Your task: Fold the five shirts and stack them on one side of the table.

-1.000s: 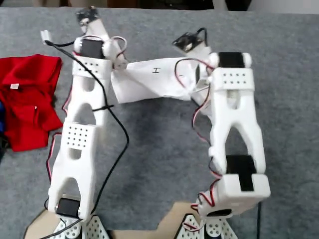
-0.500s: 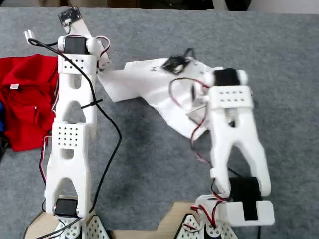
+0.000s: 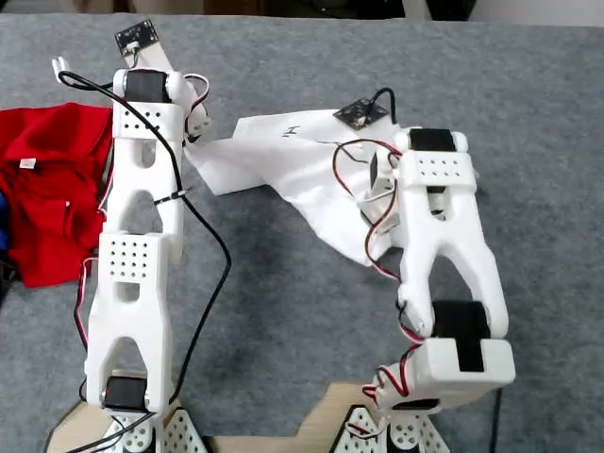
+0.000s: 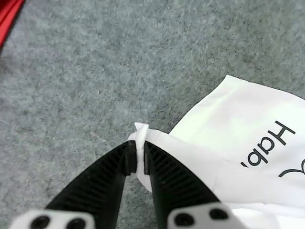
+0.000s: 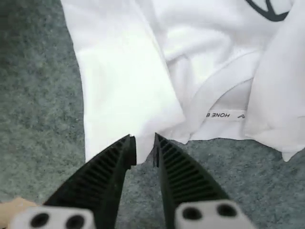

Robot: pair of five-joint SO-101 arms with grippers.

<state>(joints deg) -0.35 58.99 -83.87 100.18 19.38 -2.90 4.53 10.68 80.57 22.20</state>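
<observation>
The left gripper (image 4: 137,156) has its black jaws closed on a bunched corner of the white shirt (image 4: 248,124) — a small peak of cloth pokes out past the tips. From that pinch the shirt runs away across the grey table (image 4: 95,62), with dark lettering on its upper face. The right gripper (image 5: 143,145) holds its jaws a narrow gap apart, and grey table shows between them. Its tips sit right at one edge of the same shirt, which lies flat there, with the collar and neck label (image 5: 224,115) just beyond. In the high view the white shirt lies rumpled and spread between the two arms, at the far middle of the table. One point of it trails toward the near side beside the right arm (image 3: 439,236). The left arm (image 3: 142,236) stretches out to the shirt's left corner. Well apart, at the table's left edge, lies a red shirt (image 3: 57,189) — a rough rectangle of cloth.
</observation>
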